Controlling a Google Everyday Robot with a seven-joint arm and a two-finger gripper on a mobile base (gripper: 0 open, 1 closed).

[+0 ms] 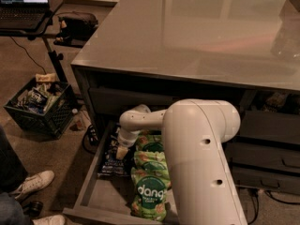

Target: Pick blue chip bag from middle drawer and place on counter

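Observation:
The middle drawer [88, 184] is pulled open below the counter [197, 36]. The blue chip bag [110, 161] lies flat at the left of the drawer, dark navy with white lettering. My gripper [122, 152] reaches down into the drawer from my white arm [201, 158]. Its tip is at the bag's right upper edge, touching it or just above it. Three green "dang" bags [150, 191] lie right beside the blue bag, one behind the other. My arm hides the right part of the drawer.
A black crate [40, 109] full of snack bags stands on the carpet at the left. A laptop on a stand [23, 6] is behind it. A person's white shoe [33, 184] is near the drawer's left front corner. Closed dark drawers [267, 130] are at the right.

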